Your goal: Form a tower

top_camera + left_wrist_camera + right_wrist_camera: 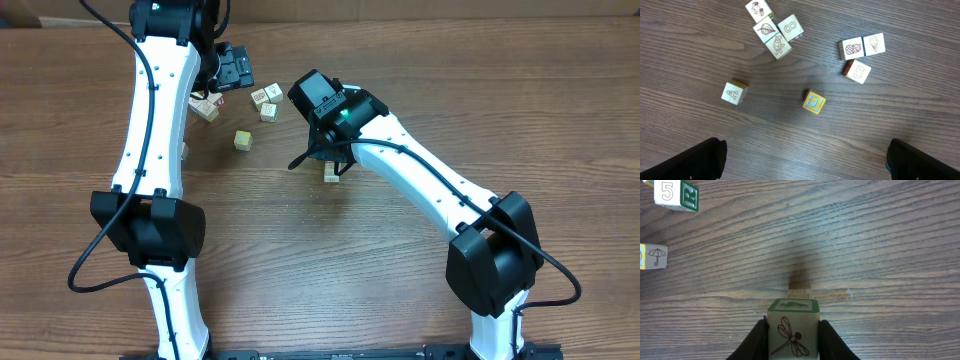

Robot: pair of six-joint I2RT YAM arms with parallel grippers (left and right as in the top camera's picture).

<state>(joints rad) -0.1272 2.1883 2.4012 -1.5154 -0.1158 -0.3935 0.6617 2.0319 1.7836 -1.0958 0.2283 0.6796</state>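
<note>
My right claw is pinching the dragonfly cube of the tower, mid-tabletop, with a pale edge just showing beneath it. Farther off, my left claw hangs spread wide above loose cubes.

Table, dark brown wood-grain top, fine lengthwise streaks, slight sheen, fills all three views, soft even light, faint blurred shadows, tan strip beyond far edge in overhead view

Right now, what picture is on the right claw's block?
The block shows a dragonfly; best in right wrist view.
</note>
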